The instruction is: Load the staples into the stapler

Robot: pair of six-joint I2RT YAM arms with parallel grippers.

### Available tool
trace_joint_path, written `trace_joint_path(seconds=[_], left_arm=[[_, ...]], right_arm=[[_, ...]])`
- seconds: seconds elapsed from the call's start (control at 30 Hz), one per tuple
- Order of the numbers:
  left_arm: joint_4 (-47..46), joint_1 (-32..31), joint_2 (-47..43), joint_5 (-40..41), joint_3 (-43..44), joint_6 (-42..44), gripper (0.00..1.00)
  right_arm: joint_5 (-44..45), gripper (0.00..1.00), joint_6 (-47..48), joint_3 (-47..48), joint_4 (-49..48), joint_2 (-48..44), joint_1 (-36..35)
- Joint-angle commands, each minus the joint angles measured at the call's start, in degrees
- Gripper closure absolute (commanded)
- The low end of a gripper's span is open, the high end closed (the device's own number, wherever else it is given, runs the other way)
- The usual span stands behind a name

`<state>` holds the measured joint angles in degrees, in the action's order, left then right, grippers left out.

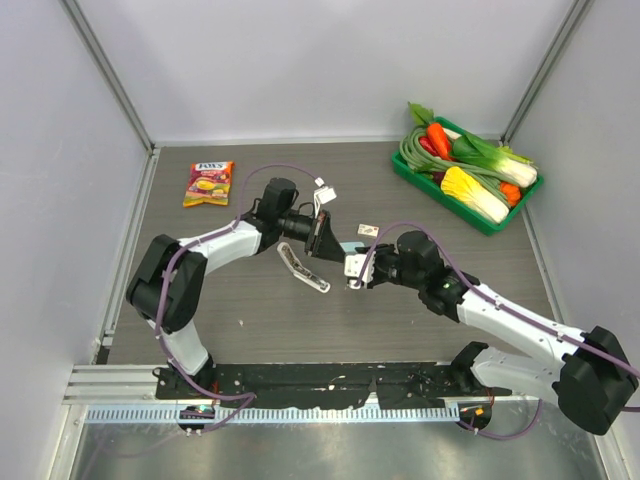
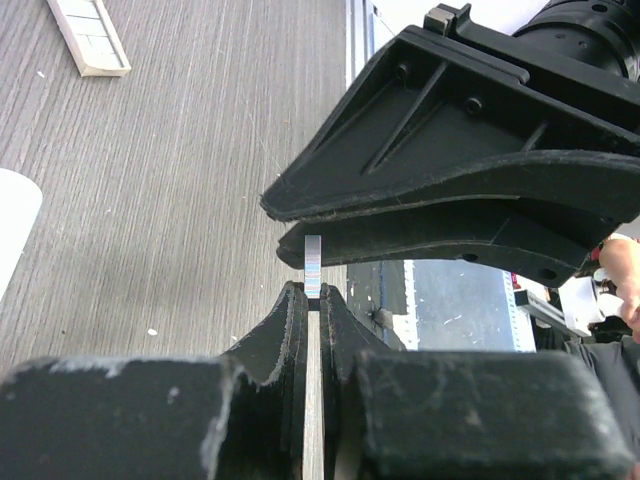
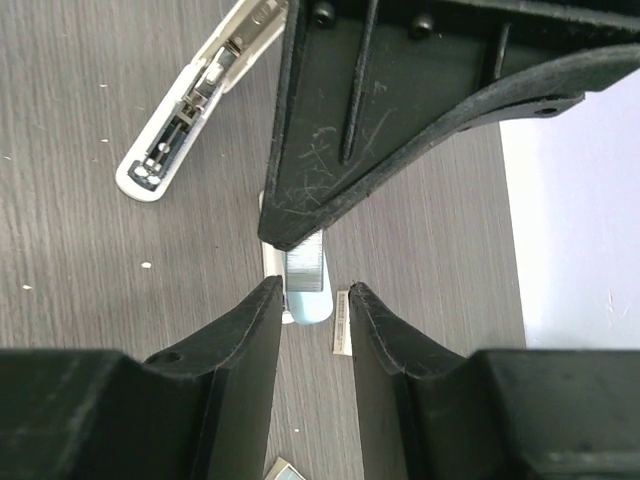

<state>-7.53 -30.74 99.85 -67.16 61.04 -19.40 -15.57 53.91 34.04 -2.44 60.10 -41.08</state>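
Observation:
My left gripper (image 1: 321,240) (image 2: 313,292) is shut on a short silvery strip of staples (image 2: 313,262) (image 3: 305,262), held edge-up well above the table. My right gripper (image 1: 354,272) (image 3: 312,286) is open and empty, its fingers facing the left gripper's tips and either side of the strip. Under the strip lies a light blue stapler (image 3: 312,306) (image 1: 349,247). An opened white and grey stapler (image 1: 303,268) (image 3: 195,105) lies to the left. The small cream staples box (image 1: 366,230) (image 2: 90,35) rests on the table behind the grippers.
A green tray (image 1: 497,222) of toy vegetables stands at the back right. A candy packet (image 1: 208,183) lies at the back left. A thin whitish slip (image 3: 341,322) lies beside the blue stapler.

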Motion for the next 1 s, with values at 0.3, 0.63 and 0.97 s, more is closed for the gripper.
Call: trace_joint_path(seconds=[0.3,0.63,0.97], left_arm=[[-4.07,-0.19,1.40,-1.58,0.40,-2.57,0.99],[-8.54,-0.11,2.10,-3.86,-0.83,-6.00,0.96],[-24.44,0.33,2.80,-8.78,-3.99,-17.85,0.95]], right_arm=[[-5.43,0.67,2.25,-0.12,0.07,-2.00,-0.40],[-5.08,0.79,4.18,-1.61,-0.73,-2.70,-0.58],[-6.75,0.67,4.63,-1.52,-0.81,-4.81,-0.58]])
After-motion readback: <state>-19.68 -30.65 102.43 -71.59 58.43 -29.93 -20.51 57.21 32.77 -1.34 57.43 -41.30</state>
